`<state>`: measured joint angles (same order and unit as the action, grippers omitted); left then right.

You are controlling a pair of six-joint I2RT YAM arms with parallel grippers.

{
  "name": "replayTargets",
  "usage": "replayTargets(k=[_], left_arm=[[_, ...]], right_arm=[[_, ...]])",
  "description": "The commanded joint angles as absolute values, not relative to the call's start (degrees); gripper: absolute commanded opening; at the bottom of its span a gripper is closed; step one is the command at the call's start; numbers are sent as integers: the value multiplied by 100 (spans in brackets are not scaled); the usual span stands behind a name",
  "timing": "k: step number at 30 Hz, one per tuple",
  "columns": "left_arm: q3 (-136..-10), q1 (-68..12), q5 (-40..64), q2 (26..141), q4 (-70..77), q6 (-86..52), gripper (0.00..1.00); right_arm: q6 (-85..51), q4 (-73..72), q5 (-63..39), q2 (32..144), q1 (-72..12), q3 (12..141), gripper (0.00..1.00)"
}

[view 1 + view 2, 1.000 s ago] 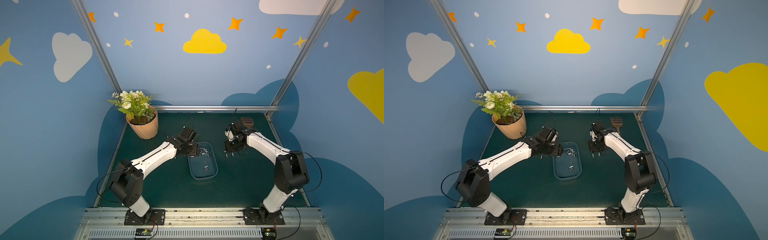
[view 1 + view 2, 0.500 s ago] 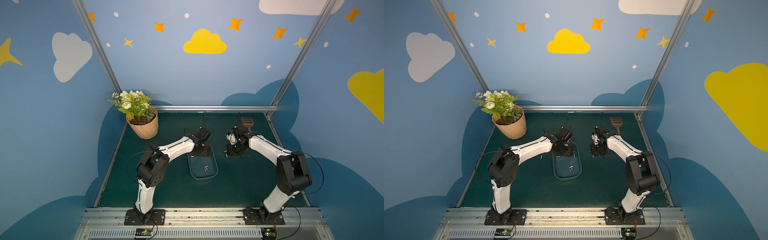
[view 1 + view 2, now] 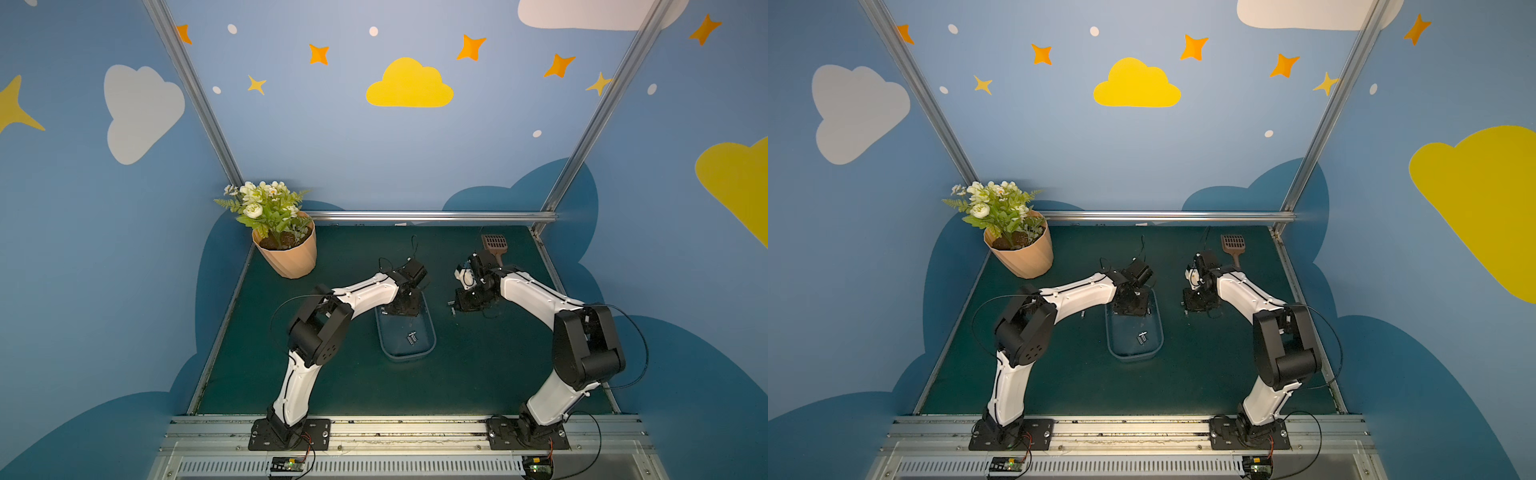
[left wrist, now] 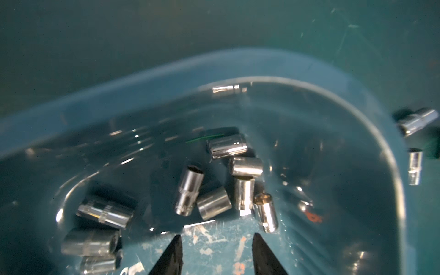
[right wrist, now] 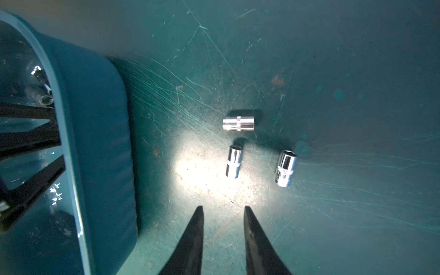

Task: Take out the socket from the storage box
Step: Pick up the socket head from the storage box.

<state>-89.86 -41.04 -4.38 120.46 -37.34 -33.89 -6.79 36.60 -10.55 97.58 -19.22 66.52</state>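
The storage box [image 3: 407,356] [image 3: 1133,356] is a blue tub on the green mat between the arms. Several chrome sockets [image 4: 227,148] lie on its floor; two show in both top views [image 3: 412,338] [image 3: 1143,337]. My left gripper [image 4: 216,238] [image 3: 401,309] hangs inside the box's far end, open, nothing between its fingers, one socket [image 4: 265,213] just beyond a fingertip. My right gripper [image 5: 223,208] [image 3: 454,306] is low over the mat to the box's right, narrowly open and empty. Three sockets [image 5: 238,123] [image 5: 234,162] [image 5: 285,167] lie on the mat before it.
A peach flowerpot [image 3: 286,257] with a plant stands at the back left. A brown slotted scoop [image 3: 494,243] lies at the back right, behind the right arm. In the right wrist view the box wall [image 5: 95,142] is close beside the gripper.
The left arm has swung right from beside the box to above and into its far end, and its jaws have narrowed. The right arm has hardly moved.
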Motion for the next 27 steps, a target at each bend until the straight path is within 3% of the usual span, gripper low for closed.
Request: replayTargets(k=[1, 17, 27], left_arm=[[-9236, -4096, -618, 12243, -3911, -3379, 46], [-9633, -3983, -706, 12629, -4043, -3238, 42], [-9462, -3973, -625, 12570, -4037, -3250, 31]], right_arm=[[-647, 3608, -1142, 9668, -1898, 6608, 30], [-659, 3665, -1116, 9747, -1898, 6651, 30], [-662, 3687, -1072, 9745, -1899, 6632, 30]])
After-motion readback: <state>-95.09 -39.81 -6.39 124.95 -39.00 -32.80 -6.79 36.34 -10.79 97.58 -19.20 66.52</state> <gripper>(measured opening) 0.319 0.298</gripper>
